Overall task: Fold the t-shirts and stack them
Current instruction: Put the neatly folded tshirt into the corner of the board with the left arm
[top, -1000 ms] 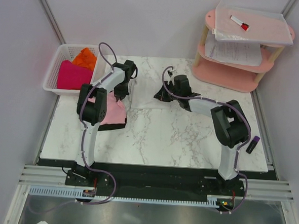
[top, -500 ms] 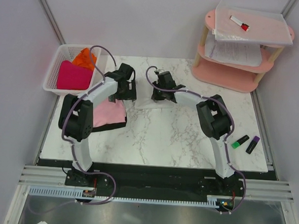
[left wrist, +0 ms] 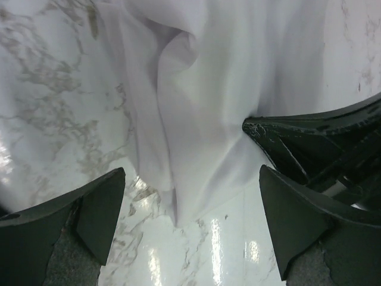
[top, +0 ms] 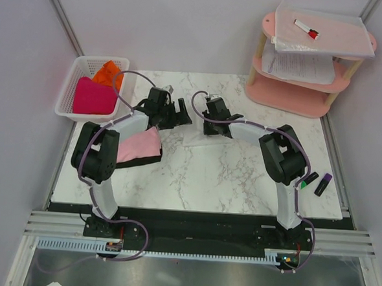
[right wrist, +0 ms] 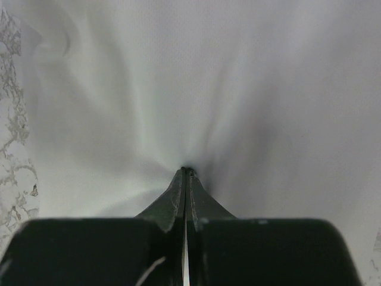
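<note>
The white t-shirt (top: 200, 138) lies rumpled on the marble table (top: 208, 180) between the two arms. My right gripper (right wrist: 186, 174) is shut on a pinch of this white t-shirt (right wrist: 214, 83), and creases fan out from its tips. In the top view, the right gripper (top: 207, 122) sits over the middle of the shirt. My left gripper (left wrist: 190, 220) stands wide open just off the hem of the white t-shirt (left wrist: 220, 83), holding nothing, and its fingers (left wrist: 98, 208) hover over bare marble. A folded pale pink t-shirt (top: 139, 145) lies to the left.
A white lattice basket (top: 70, 84) at the far left holds a magenta t-shirt (top: 93, 96) and an orange one (top: 109, 73). A pink shelf (top: 291, 97) with paper sheets stands at the back right. Green (top: 307, 179) and purple (top: 323, 184) highlighters lie at the right edge.
My left gripper has opened and moved toward the white t-shirt. The right gripper, still shut on it, has moved a little nearer, and so has the shirt.
</note>
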`<control>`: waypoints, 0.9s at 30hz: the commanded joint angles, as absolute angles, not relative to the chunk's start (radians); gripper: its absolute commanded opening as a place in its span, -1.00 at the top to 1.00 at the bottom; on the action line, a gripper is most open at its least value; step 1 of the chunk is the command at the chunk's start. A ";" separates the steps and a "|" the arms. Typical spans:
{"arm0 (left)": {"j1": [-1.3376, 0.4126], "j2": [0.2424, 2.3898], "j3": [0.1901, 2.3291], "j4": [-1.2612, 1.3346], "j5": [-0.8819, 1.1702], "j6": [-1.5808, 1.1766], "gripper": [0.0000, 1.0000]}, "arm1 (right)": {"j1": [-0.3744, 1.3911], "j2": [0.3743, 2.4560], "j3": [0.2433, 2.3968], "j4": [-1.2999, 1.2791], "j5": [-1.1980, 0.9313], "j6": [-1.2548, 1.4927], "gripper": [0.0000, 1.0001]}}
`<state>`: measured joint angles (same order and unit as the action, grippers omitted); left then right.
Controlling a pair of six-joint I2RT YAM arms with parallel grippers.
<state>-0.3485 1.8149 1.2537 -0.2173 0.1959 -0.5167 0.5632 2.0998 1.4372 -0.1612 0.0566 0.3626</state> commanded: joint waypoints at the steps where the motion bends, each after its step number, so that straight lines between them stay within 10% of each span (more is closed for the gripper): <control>1: -0.351 1.931 1.223 0.054 0.399 -0.655 -0.99 | 0.558 2.106 1.359 -0.301 0.118 0.353 1.00; 18: -0.422 2.212 1.400 -0.043 0.386 -0.658 -0.91 | 0.557 2.120 1.374 -0.279 0.081 0.353 1.00; 21: -0.439 2.233 1.448 -0.055 0.413 -0.660 -0.35 | 0.558 2.111 1.368 -0.268 0.075 0.348 1.00; 25: -0.437 2.238 1.470 -0.083 0.430 -0.650 0.95 | 0.558 2.065 1.345 -0.238 0.067 0.342 0.93; 27: -0.437 2.218 1.473 -0.097 0.426 -0.640 0.96 | 0.558 2.033 1.312 -0.218 0.071 0.337 0.64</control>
<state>-0.4213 2.2063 1.4597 0.0166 0.4023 -0.6609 0.5629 2.0693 1.3918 -0.1352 0.0605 0.3607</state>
